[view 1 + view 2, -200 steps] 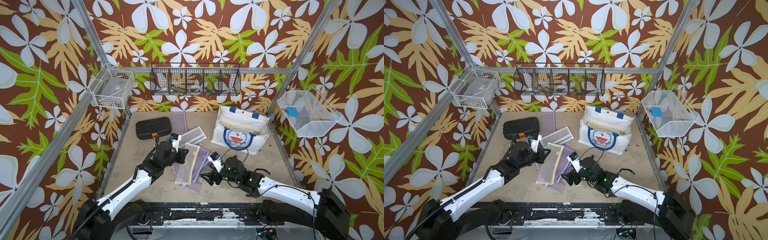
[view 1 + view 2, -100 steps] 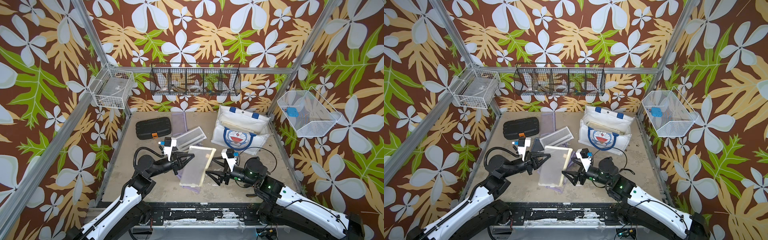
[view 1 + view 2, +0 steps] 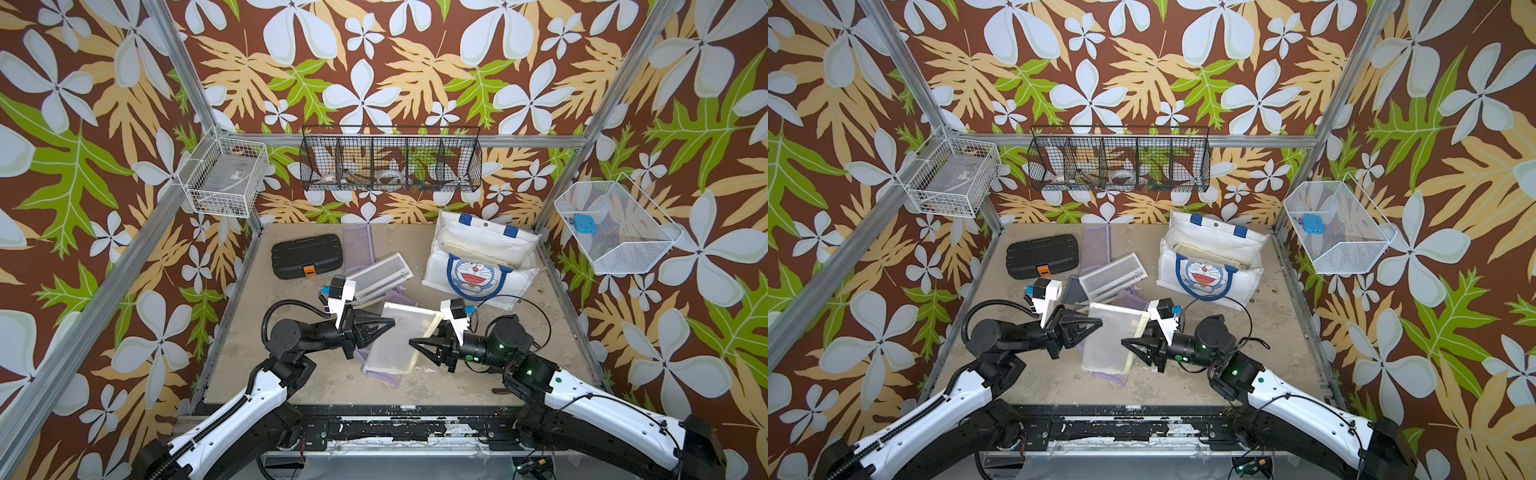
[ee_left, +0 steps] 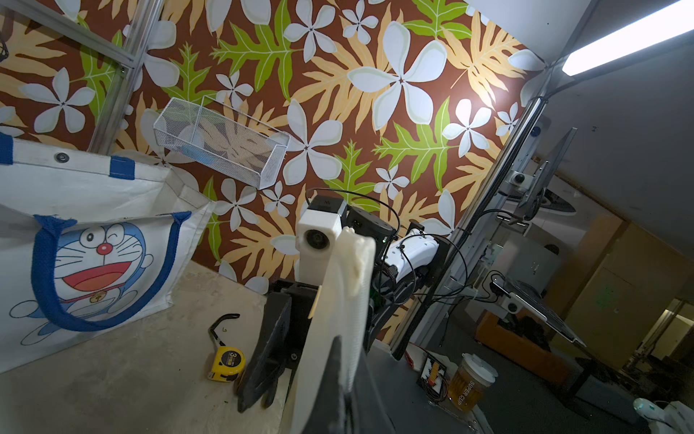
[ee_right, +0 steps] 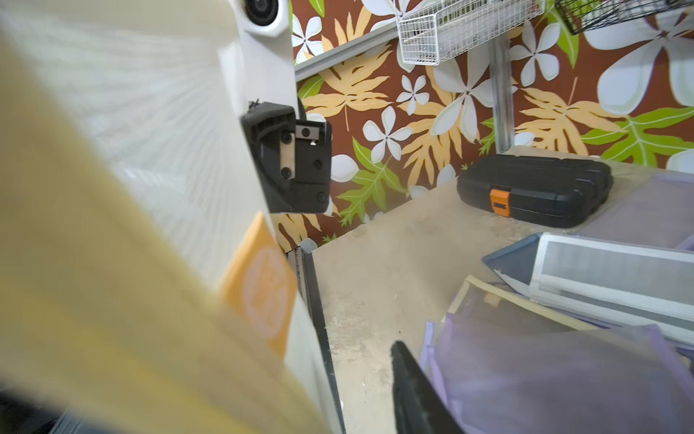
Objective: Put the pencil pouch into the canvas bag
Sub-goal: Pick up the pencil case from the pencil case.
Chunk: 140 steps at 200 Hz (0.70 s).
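Clamping pencil pouch (image 3: 400,341), left gripper (image 3: 389,323)

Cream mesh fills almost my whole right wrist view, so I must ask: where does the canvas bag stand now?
Observer: The canvas bag stands in the far right corner of the table.
Operator: Is its mouth open?
Observer: Yes, it gapes open upward in both top views.
Operator: Who holds the pencil pouch opposite me?
Observer: The left end effector is shut on the pencil pouch, at its edge away from yours.
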{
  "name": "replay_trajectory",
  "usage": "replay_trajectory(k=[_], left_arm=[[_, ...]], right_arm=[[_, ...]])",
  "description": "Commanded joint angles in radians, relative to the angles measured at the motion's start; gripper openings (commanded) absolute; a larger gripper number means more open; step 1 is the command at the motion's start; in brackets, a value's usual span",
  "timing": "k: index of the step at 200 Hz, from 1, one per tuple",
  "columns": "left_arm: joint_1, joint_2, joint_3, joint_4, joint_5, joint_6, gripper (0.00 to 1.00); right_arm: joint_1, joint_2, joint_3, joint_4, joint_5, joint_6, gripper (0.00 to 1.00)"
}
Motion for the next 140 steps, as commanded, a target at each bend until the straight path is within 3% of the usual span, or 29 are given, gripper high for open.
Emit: replay_trajectory(k=[1,16,40,54,63,78,99,140], left_arm=[[-0.002,0.002,-0.006,0.055,-0.011,-0.009,0.00],[-0.002,0.000,-0.009,0.025,-0.049,0.004,0.03],[-0.002,-0.003,0.013,-0.144,-0.157,0.083,0.57],[-0.001,-0.008,0.034,-0.281,-0.266,0.145,0.77],[-0.002,-0.010,0.051,-0.380,-0.351,0.186,0.85],[0.000,-0.014,0.071,-0.505,-0.478,0.237,0.92],[0.000,-0.016,0.072,-0.599,-0.591,0.271,0.92],[0.000,-0.073,0.031,-0.616,-0.621,0.275,0.92]], right_arm=[[0.002,-0.005,0.009,0.053,-0.038,0.014,0.13],[0.002,-0.033,0.014,-0.005,-0.003,-0.009,0.00],[0.002,-0.102,0.033,-0.163,0.130,-0.070,0.00],[0.003,-0.138,0.069,-0.292,0.243,-0.124,0.00],[0.001,-0.151,0.103,-0.377,0.339,-0.157,0.00],[-0.001,-0.151,0.171,-0.498,0.515,-0.207,0.00],[-0.004,-0.088,0.322,-0.641,0.709,-0.294,0.00],[-0.061,0.163,0.695,-0.850,1.038,-0.540,0.00]])
